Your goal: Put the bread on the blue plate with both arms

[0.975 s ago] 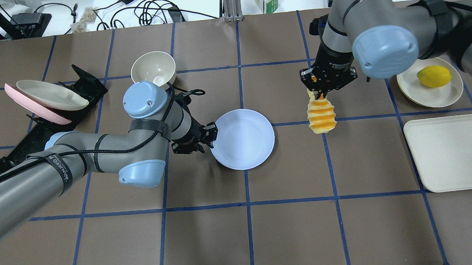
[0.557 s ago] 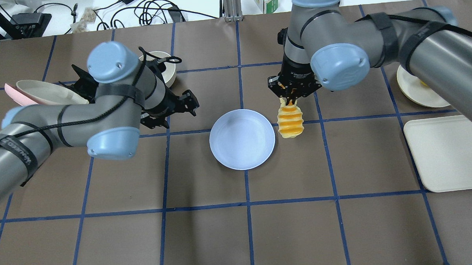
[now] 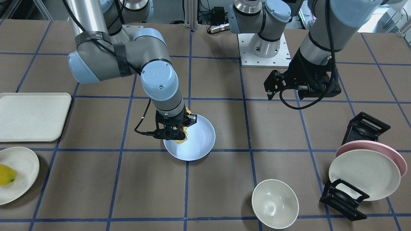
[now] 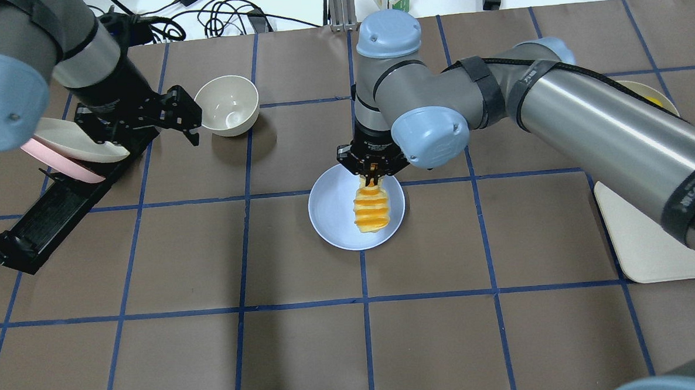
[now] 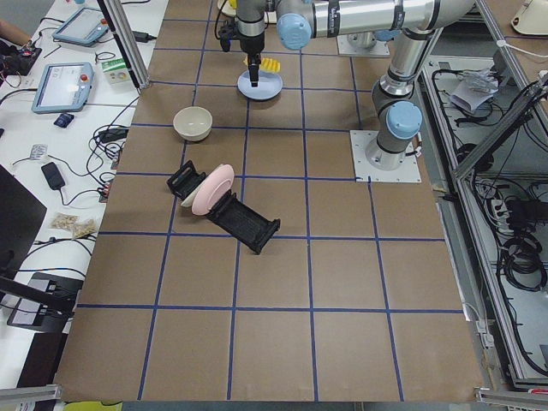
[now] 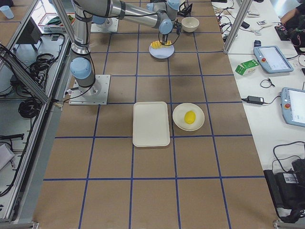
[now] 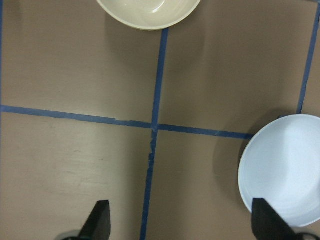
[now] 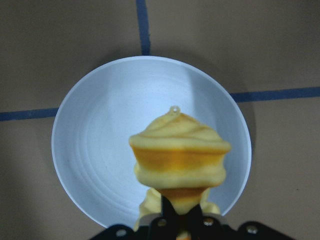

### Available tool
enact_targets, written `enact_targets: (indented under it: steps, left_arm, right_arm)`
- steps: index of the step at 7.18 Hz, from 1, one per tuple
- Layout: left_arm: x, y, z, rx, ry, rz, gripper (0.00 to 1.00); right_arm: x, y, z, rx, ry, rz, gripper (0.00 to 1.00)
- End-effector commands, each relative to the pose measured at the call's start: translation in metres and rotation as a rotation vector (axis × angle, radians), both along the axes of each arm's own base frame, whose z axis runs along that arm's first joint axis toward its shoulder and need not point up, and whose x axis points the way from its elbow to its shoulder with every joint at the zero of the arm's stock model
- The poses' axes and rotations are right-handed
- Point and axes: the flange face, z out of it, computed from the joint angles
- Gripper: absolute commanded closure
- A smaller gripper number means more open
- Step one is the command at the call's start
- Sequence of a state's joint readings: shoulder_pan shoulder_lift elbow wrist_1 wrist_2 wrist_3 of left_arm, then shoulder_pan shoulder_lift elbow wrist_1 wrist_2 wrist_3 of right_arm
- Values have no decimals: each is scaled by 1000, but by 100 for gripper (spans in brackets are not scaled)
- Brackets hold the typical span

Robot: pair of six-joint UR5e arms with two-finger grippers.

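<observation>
The bread (image 4: pixel 370 208), a ridged yellow-orange loaf, hangs from my right gripper (image 4: pixel 372 173), which is shut on its top end. It hangs over the right half of the blue plate (image 4: pixel 332 216). I cannot tell whether it touches the plate. In the right wrist view the bread (image 8: pixel 180 150) points down over the plate (image 8: pixel 95 150). In the front-facing view the gripper (image 3: pixel 175 130) hides most of it. My left gripper (image 4: pixel 190 117) is open and empty, well to the left of the plate, next to the bowl. In the left wrist view (image 7: pixel 182 225) the plate (image 7: pixel 285 175) lies at the right edge.
A cream bowl (image 4: pixel 226 103) stands at the back left. A black rack (image 4: pixel 60 190) holds a pink and a cream plate (image 3: pixel 362 175). A cream tray (image 4: pixel 643 246) lies at the right. A yellow fruit (image 3: pixel 6 175) sits on a cream plate beyond it.
My right gripper has carried the bread leftward from beside the plate to over it. My left gripper has let go of the plate's rim and drawn back left toward the bowl.
</observation>
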State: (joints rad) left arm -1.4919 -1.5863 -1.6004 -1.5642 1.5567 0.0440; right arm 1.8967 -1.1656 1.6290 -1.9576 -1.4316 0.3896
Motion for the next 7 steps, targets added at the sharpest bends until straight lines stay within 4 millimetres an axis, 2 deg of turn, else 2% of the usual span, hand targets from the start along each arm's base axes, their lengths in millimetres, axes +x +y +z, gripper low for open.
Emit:
enact_targets:
  steps: [1, 2, 3, 4, 5, 7]
  left_arm:
    - [-11, 23, 43, 31, 52, -40, 0]
    - [-23, 16, 38, 8, 75, -54, 0]
    - [-40, 11, 41, -71, 54, -99, 0]
    - [-41, 13, 46, -90, 40, -104, 0]
    - [-36, 18, 49, -91, -11, -96, 0]
    - [-33, 16, 48, -89, -18, -90, 0]
  right_arm:
    - [21, -7, -29, -43, -18, 9, 100]
    - [24, -5, -35, -36, -16, 5, 100]
    - [24, -4, -39, -29, -11, -8, 43]
    - [24, -1, -45, -8, 0, -53, 12]
    - [27, 1, -45, -5, 2, -82, 0]
    - [27, -1, -35, -21, -2, -85, 0]
